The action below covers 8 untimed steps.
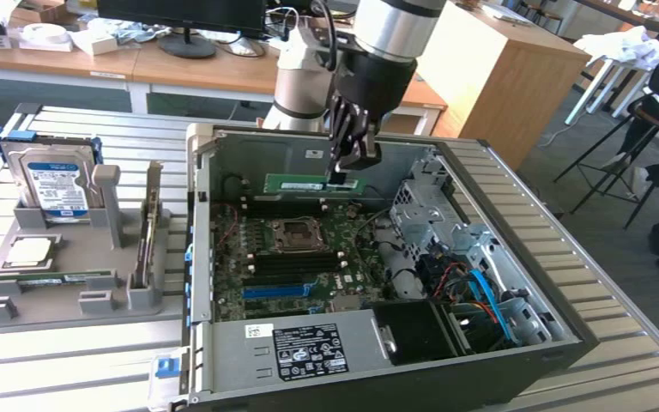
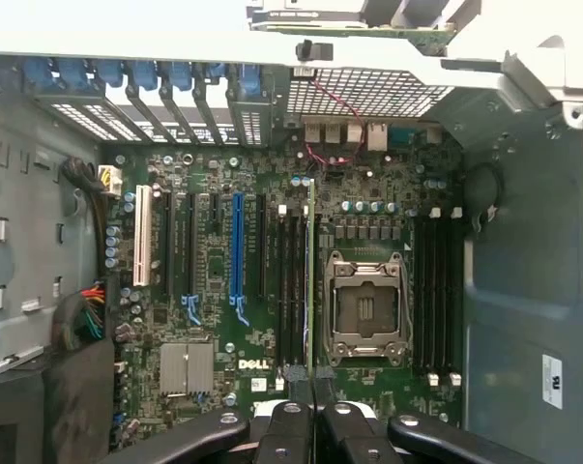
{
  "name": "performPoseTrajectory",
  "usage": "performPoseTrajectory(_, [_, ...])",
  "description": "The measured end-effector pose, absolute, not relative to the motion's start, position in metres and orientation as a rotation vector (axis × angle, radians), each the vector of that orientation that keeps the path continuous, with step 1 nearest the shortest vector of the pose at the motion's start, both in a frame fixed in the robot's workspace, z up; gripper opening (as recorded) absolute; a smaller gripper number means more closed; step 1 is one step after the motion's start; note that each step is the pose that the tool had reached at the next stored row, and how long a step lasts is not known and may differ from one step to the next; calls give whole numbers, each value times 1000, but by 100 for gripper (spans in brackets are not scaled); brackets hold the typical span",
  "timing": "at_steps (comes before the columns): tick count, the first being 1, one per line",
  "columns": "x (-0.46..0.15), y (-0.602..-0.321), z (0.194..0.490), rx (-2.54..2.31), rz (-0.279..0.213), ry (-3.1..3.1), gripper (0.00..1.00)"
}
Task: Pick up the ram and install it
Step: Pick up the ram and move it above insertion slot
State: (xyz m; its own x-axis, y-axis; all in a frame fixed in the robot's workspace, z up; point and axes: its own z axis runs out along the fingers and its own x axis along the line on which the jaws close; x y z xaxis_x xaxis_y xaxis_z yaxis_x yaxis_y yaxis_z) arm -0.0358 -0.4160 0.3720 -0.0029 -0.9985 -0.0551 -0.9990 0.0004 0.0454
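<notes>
Pick-up half looks done to me. The long thin green circuit-board ram stick [image 1: 306, 183] is in the air, and the black metal fingers [image 1: 356, 150] are clamped shut on one end of it. The install half isn't done, I'd say. It hangs level over the green motherboard [image 1: 263, 290], around 12 o'clock of the square metal-framed CPU socket [image 1: 298, 230], and doesn't look seated.

From the wrist camera the stick is edge-on [image 2: 311, 280] and runs along the narrow black plastic memory slots [image 2: 286, 290], so it seems lined up.

The open PC case [image 1: 261, 150] is dull grey stamped sheet metal. At its 9 o'clock a grey moulded plastic tray [image 1: 66, 300] holds a second green stick [image 1: 55, 279] lying flat, a shiny square silver chip [image 1: 30, 251] and an upright hard drive [image 1: 57, 182]. Everything sits on a ribbed aluminium table [image 1: 78, 360].
</notes>
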Motion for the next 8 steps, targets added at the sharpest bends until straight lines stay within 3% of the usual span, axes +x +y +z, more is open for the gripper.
performPoseTrajectory(8, [-36, -416, 359, -2213, 111, 2217, 12])
